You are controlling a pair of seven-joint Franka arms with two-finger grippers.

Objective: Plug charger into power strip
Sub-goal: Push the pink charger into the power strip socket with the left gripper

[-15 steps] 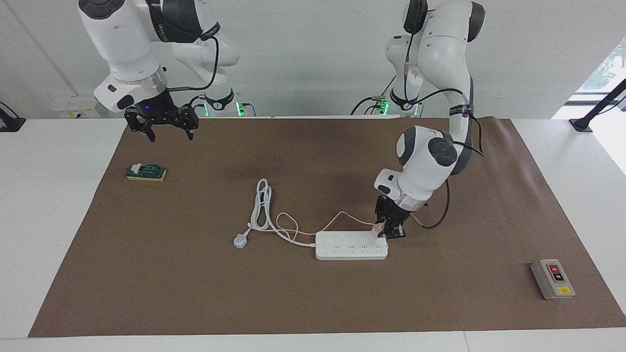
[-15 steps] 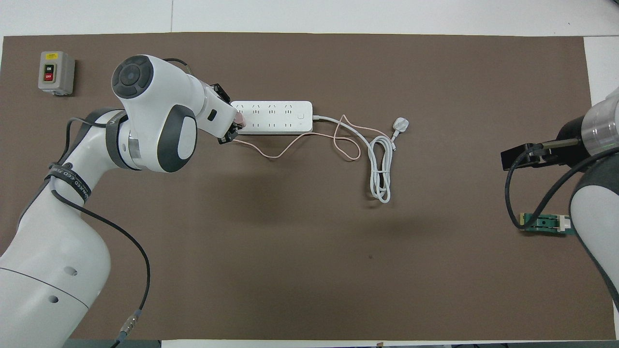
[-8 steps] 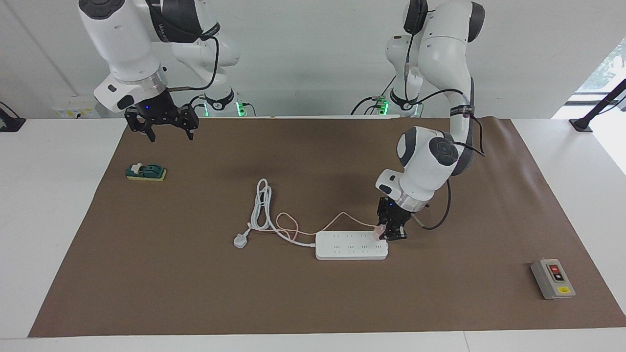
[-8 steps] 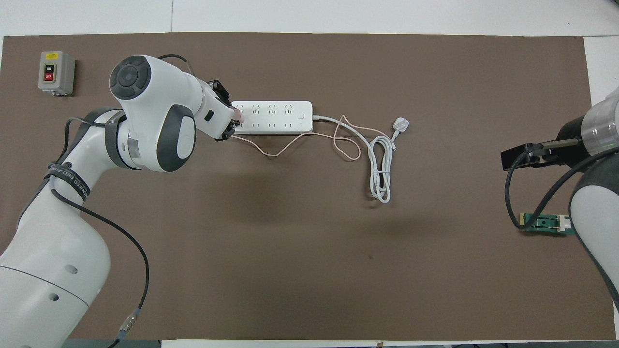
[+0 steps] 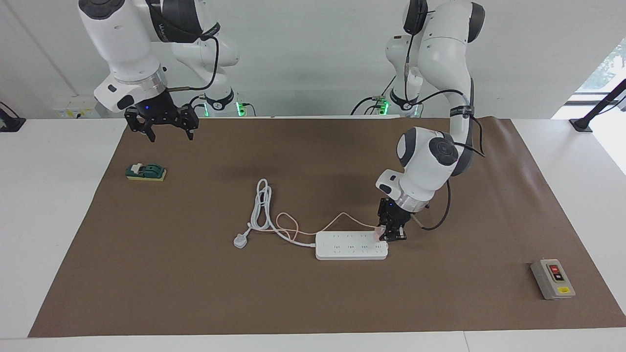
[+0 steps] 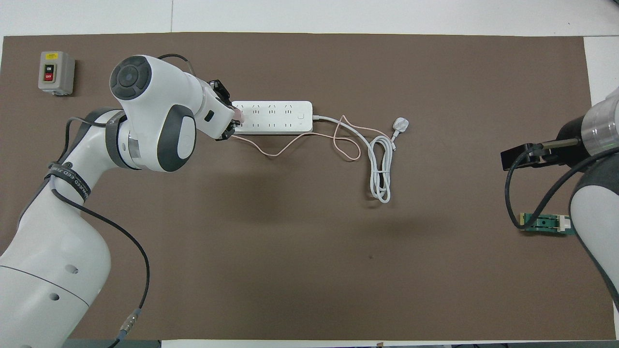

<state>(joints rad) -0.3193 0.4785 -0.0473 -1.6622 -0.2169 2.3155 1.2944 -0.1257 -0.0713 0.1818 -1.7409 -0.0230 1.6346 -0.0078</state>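
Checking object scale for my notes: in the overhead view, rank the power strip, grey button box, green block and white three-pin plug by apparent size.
1. power strip
2. grey button box
3. green block, partly hidden by the right arm
4. white three-pin plug

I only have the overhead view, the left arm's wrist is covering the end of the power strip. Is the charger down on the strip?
Observer: From the facing view, the left pincer is shut on the charger, which sits at the power strip at its end toward the left arm. Whether the prongs are seated I cannot tell.
Operator: And the right pincer, I only see an edge of it.
Observer: The right pincer hangs open in the air, over the mat's right part; that arm waits.
Operator: What is that green thing?
Observer: A small green block on a yellow base, lying on the mat.
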